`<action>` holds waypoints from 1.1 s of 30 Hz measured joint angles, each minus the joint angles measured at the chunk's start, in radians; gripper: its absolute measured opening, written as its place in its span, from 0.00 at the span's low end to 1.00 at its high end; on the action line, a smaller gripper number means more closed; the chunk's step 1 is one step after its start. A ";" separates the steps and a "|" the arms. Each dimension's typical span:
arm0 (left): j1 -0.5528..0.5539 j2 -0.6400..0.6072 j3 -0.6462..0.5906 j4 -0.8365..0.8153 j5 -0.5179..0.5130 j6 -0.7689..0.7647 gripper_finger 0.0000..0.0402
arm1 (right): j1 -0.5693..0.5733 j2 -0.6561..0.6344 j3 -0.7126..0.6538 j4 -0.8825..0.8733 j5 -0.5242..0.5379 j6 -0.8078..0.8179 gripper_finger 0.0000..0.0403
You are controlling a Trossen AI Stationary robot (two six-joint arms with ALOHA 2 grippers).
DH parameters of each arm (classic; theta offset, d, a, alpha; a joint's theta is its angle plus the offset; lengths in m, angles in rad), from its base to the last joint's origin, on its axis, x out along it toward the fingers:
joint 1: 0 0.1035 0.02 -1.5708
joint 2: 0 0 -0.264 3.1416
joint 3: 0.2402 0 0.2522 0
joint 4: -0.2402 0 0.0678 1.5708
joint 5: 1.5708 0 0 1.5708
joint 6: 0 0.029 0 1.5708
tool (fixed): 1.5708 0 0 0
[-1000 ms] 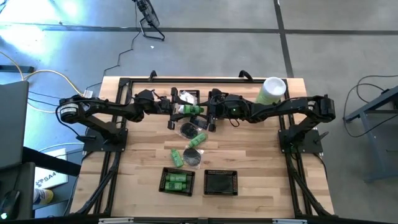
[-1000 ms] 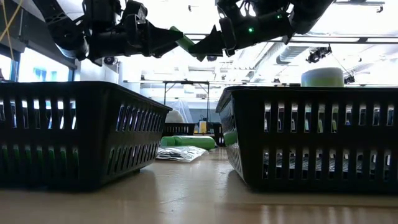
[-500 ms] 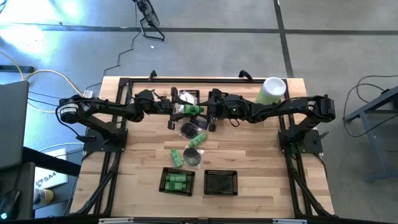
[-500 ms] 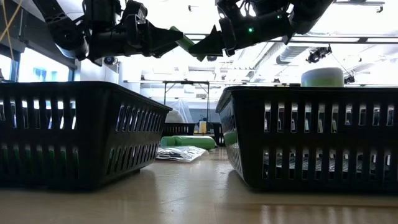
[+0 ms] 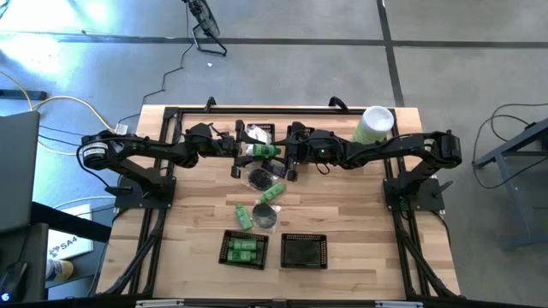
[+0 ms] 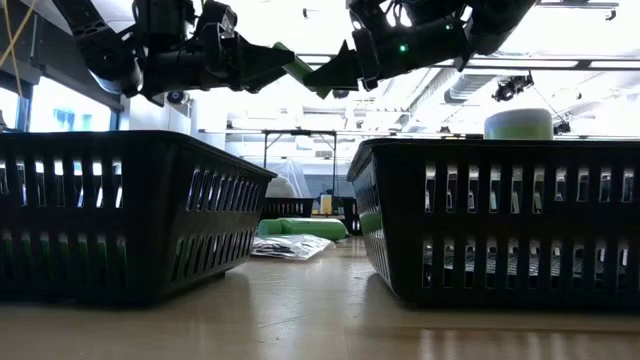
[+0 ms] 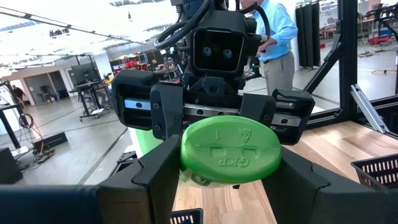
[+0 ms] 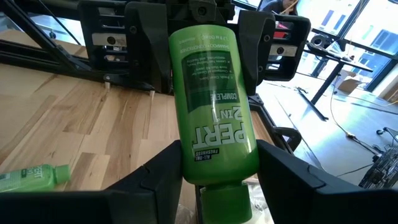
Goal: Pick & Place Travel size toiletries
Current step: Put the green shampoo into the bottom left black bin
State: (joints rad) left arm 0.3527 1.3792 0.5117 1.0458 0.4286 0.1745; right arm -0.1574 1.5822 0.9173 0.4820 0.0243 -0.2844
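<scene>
light: daylit, bright | glare: ceiling washed out behind the silhouetted arms, low view | focus: green bottle between the jaws rendered sharp, room beyond softened | shadows: soft, cast under baskets

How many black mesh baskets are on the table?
4: two stand at the table's near edge, side by side, and two at the far edge. The near left basket holds green bottles; the near right basket looks dark inside.

A robotics lab or workshop in an open industrial hall. The wooden tabletop stands on a bare concrete floor with cables trailing across it. Beyond it are more black-framed workbenches, exposed ceiling ducts, large windows, and a person standing nearby.
</scene>
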 joint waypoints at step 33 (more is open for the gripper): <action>0.000 0.002 -0.001 0.002 -0.007 -0.002 0.48 | -0.007 -0.149 0.001 -0.206 0.049 -0.079 0.74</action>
State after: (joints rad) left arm 0.3531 1.3808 0.5106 1.0477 0.4214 0.1726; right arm -0.1646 1.4334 0.9184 0.2757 0.0731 -0.3637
